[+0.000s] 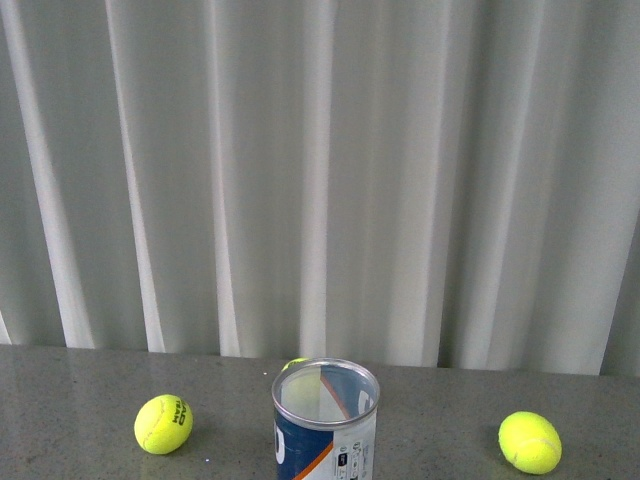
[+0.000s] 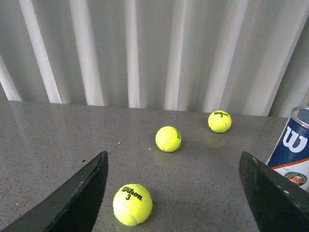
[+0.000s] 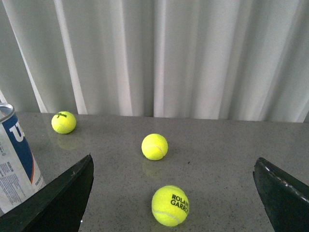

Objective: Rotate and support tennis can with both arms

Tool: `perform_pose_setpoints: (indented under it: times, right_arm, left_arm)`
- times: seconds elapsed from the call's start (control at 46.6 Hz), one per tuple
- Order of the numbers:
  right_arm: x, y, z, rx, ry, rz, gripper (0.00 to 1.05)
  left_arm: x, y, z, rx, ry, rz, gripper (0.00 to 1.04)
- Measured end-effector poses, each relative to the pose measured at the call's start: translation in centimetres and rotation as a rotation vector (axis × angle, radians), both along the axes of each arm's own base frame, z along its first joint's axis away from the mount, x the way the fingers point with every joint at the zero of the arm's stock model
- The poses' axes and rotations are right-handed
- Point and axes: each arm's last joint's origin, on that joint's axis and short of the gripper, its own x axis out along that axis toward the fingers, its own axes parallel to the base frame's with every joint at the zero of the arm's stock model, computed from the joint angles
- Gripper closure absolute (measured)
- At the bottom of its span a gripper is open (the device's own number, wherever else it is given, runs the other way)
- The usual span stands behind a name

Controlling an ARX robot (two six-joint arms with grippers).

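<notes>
Front view: tennis can (image 1: pixel 326 420) stands upright on the grey bench (image 1: pixel 80 390), open silver rim up, dead centre at the lower edge of frame. One yellow ball (image 1: pixel 163 424) left of the can, another (image 1: pixel 529 442) right of it, both well apart from it; a third (image 1: pixel 293 364) peeks out just behind the rim. Neither arm in view here. Can looks staged between the two arms so each can close in from its own side.

Left wrist view: left end effector (image 2: pixel 179 191) wide open, nothing held, fingers (image 2: pixel 79 193) low over the bench. A Wilson ball (image 2: pixel 132 204) lies between the fingers, two more balls beyond. Can shows only at the frame edge, outside the finger gap. This view gives the white W and round emblem on the label, which the front view cuts off.

Right wrist view: right end effector (image 3: pixel 173 193) also wide open and empty. Can sits just beside one finger (image 3: pixel 63 198), outside the gap; contact can't be judged. Printed text panel of the label faces this side. A Roland Garros ball (image 3: pixel 170 205) lies between the fingers.

Likely state: approach not begun, no support on the can.
</notes>
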Motion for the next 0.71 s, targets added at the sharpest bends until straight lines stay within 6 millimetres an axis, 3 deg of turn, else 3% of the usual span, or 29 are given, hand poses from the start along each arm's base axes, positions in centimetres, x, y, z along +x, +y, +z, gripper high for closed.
perform_pose_setpoints:
  times: [0.129, 0.709]
  right_arm:
    - [0.0, 0.0, 0.0, 0.0, 0.0, 0.0, 0.07]
    - [0.0, 0.0, 0.0, 0.0, 0.0, 0.0, 0.07]
  left_arm:
    - [0.0, 0.0, 0.0, 0.002, 0.0, 0.0, 0.05]
    - [0.0, 0.0, 0.0, 0.002, 0.0, 0.0, 0.07]
